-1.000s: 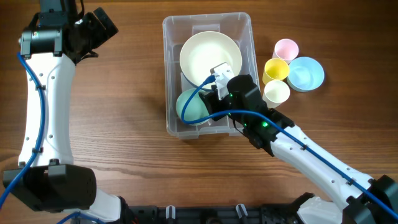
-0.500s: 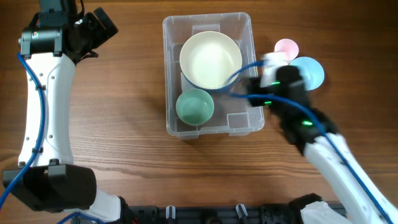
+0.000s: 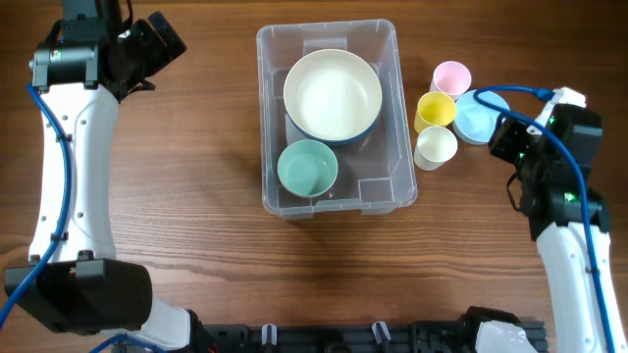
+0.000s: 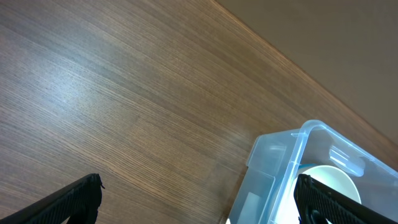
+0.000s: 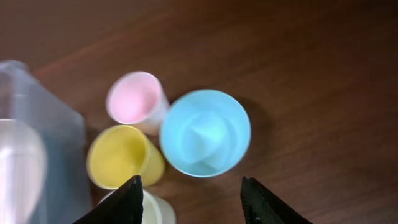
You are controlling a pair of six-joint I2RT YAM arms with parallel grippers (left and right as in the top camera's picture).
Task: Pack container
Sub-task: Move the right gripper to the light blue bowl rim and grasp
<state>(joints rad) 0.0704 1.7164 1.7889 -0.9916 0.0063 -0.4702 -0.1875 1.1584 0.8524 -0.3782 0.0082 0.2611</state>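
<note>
The clear container point(image 3: 263, 118) stands at the table's middle back. It holds a large cream bowl point(image 3: 333, 95) and a small green bowl point(image 3: 307, 168). My right gripper point(image 3: 504, 139) is open and empty, right of the container, just beside the blue bowl point(image 3: 479, 118). In the right wrist view the gripper point(image 5: 193, 205) hangs above the blue bowl point(image 5: 205, 134), with the container's corner point(image 5: 37, 118) at the left. My left gripper point(image 3: 157, 44) is open and empty at the far left back. In its wrist view the gripper point(image 4: 199, 208) is over bare wood beside the container point(image 4: 273, 168).
A pink cup point(image 3: 451, 77), a yellow cup point(image 3: 435, 110) and a cream cup point(image 3: 436, 147) stand between the container and the blue bowl. They also show in the right wrist view: pink point(image 5: 132, 99), yellow point(image 5: 121, 155), cream point(image 5: 155, 211).
My right gripper has left the green bowl in the container, pulled out and swung right to the cups and blue bowl. The left arm has not moved.
</note>
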